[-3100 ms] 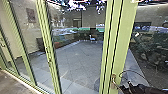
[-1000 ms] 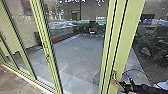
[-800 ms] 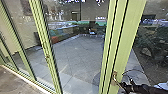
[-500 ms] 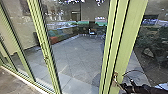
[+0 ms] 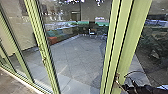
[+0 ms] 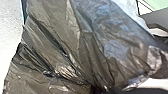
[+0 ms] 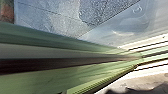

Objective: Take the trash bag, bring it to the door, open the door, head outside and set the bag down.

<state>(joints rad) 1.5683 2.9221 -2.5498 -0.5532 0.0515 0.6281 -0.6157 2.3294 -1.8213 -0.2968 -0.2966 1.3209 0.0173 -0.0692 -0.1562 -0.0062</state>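
Glazed wall: glass panels in pale green frames, spanning the head view, with reflections.
Tiled floor: grey, seen through the glass.
Green uprights: a broad grouped set right of centre; whether the door is ajar cannot be told.
Greenery: dark, at the right, seen through or reflected in the glass; which cannot be told.
Seating: orange and teal, beyond the glass.
Chair: far end of the tiled floor.
Trash bag: dark, shiny, creased, folds running to a gather; close before the left wrist camera.
Right arm: black, reaching in from the lower right.
Right hand: at the handle; apart or together, cannot tell.
Left hand: state and grip on the bag cannot be told.
Handle: metal, low on the grouped uprights.
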